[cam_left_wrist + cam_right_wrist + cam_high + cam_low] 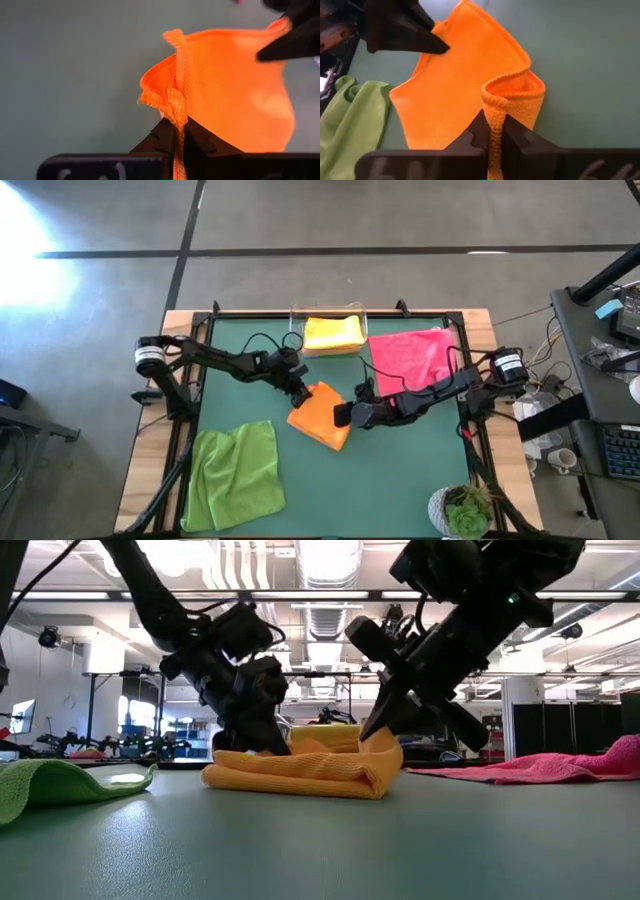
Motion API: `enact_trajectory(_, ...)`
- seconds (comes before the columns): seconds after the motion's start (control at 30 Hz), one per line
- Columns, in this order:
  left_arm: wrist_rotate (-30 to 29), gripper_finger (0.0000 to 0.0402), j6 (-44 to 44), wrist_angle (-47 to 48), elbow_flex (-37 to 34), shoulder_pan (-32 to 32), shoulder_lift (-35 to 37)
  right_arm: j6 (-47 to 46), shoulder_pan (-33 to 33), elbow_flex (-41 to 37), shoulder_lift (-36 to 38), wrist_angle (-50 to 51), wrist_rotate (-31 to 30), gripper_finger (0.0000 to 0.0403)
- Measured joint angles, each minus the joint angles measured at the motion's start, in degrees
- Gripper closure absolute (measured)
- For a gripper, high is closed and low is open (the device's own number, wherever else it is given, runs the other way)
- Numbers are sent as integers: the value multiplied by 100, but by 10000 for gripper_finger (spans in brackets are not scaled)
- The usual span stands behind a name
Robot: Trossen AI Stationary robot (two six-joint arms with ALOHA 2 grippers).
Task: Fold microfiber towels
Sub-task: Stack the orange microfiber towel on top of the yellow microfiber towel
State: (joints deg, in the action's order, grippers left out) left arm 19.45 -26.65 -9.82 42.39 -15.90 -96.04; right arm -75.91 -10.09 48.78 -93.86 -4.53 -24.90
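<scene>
Overhead and table-level views, two close wrist views, all sharing perhaps the same orange towel (322, 417).

We are in a robotics lab: ceiling ducts (322, 615), strip lights (90, 595), and equipment racks (105, 705) fill an open hall.

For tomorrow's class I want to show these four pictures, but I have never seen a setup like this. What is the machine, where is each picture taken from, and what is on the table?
Two dark robot arms work at a green table. One picture looks straight down, one looks level across the tabletop, and two come from cameras on the arms' wrists. The left hand and the right hand are each shut on an edge of the orange towel, folded in the middle. Around it lie a lime green towel, a hot pink towel and a yellow towel in a clear bin at the far edge. A potted plant stands at a near corner.
</scene>
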Motion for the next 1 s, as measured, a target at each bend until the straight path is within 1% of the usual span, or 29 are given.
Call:
enact_trajectory(0.1, 0, 400, 0, -4, 0, 0, 221, 57, 1, 103, 2, 213, -1, 393)
enact_trajectory(0.2, -1, 400, 0, 13, -4, 0, 482, 115, 2, 335, 38, 747, -7, 393)
enact_trajectory(0.43, -43, 401, -4, 1, -11, -7, 1068, 723, 86, 1315, 343, 2455, -182, 394)
enact_trajectory(0.63, -390, 401, 0, -9, 71, -17, 1524, 1517, 460, 2285, 397, 4011, -279, 394)
enact_trajectory(0.8, -815, 401, 146, 10, 169, -28, 1864, 2254, 855, 2743, 442, 4216, -273, 394)
enact_trajectory(0.93, -1470, 401, 578, -13, 369, -75, 1953, 3000, 1301, 3086, 471, 4205, -202, 394)
enact_trajectory(1.0, -1665, 401, 629, 9, 491, -149, 1949, 3341, 1553, 3235, 471, 4203, -105, 394)
